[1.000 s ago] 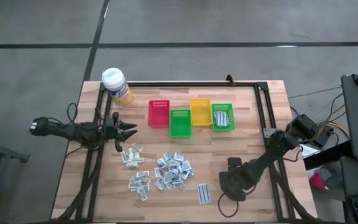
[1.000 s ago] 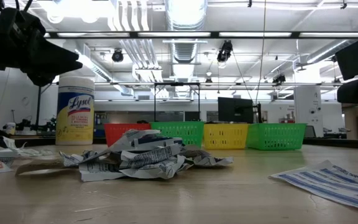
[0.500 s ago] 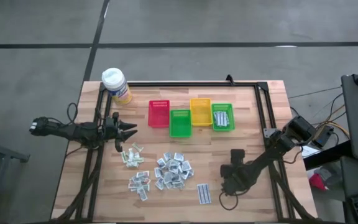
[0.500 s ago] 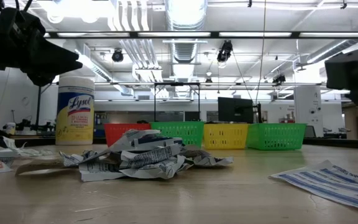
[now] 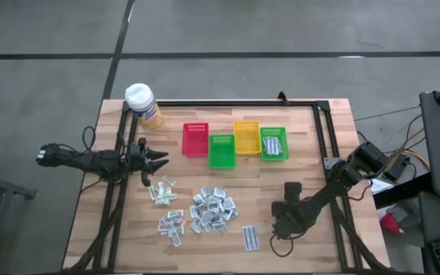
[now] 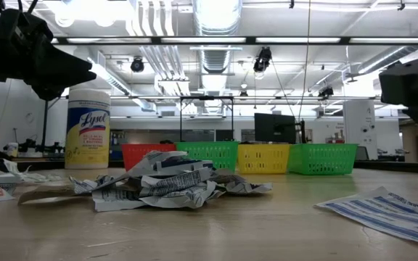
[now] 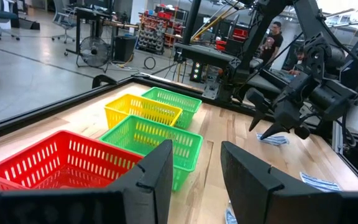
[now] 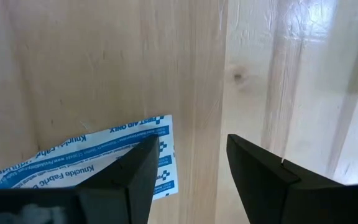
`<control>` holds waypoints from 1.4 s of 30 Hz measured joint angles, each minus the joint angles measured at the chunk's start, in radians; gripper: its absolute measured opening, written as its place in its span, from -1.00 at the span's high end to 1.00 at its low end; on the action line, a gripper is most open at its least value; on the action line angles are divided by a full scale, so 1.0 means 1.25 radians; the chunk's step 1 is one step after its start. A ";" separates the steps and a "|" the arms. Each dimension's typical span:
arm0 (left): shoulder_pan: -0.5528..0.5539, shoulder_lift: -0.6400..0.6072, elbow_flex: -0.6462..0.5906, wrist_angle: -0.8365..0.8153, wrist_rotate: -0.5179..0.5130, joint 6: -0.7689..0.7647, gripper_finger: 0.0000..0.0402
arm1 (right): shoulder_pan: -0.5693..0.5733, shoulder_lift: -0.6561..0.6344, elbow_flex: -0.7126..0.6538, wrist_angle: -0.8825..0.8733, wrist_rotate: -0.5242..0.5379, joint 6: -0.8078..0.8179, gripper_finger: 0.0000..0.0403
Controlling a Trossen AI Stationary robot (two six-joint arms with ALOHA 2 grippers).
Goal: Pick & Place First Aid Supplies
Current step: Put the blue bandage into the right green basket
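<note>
While my left end effector (image 5: pixel 157 161) waits spread above the sachets (image 5: pixel 162 192), I'd lower the right end effector (image 5: pixel 275 225), spread over bare worktop (image 8: pixel 104 68), squarely onto the strips (image 5: pixel 250 237) beside it, pinching only one.

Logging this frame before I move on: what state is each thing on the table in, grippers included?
Left gripper: open, empty, hovering near the small packet cluster.
Right gripper: open, empty, above the blue-striped strips.
Middle packet pile: loose, unsorted.
Red bin: looks empty.
Near green bin: looks empty.
Yellow bin: looks empty.
Far green bin: holds strips.
Wipes canister: upright, capped.
</note>
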 joint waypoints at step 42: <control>0.000 0.000 0.000 0.000 0.000 0.000 0.35 | 0.001 -0.100 0.002 -0.051 -0.044 -0.006 0.05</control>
